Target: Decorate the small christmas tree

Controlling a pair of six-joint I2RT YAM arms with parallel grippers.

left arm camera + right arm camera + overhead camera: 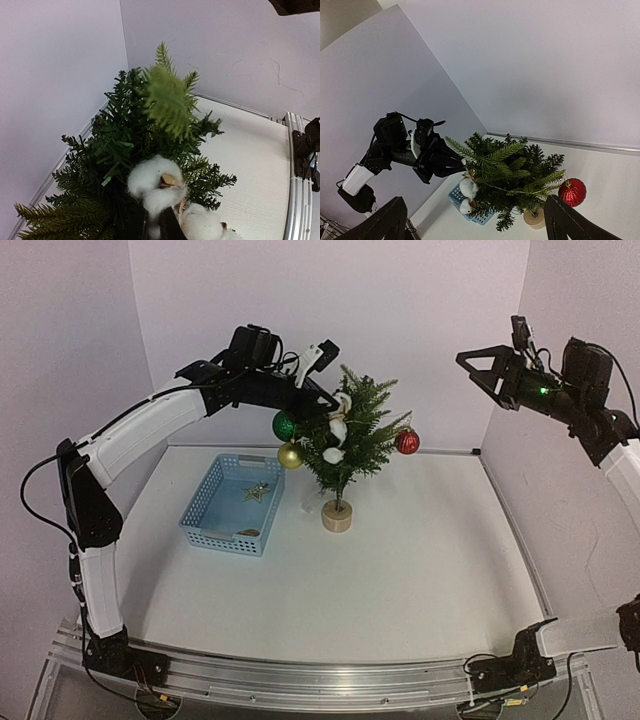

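The small christmas tree [358, 430] stands on its pale wooden disc [337, 517] at the back middle of the table. Hanging on it are a green ball [284, 425], a gold ball [290, 455] and a red ball [407, 442]. My left gripper [325, 405] reaches into its upper left branches, shut on a white cotton sprig [150, 175] that lies against the needles [120, 145]. My right gripper [480, 365] hangs high at the right, open and holding nothing. From there I see the tree [515, 170], the cotton sprig [468, 187] and the red ball [572, 192].
A blue slotted basket [225, 530] sits left of the tree with a gold star [257, 492] and a small brown piece [250, 533] inside. Purple walls close the back and both sides. A metal rail [330, 680] runs along the near edge.
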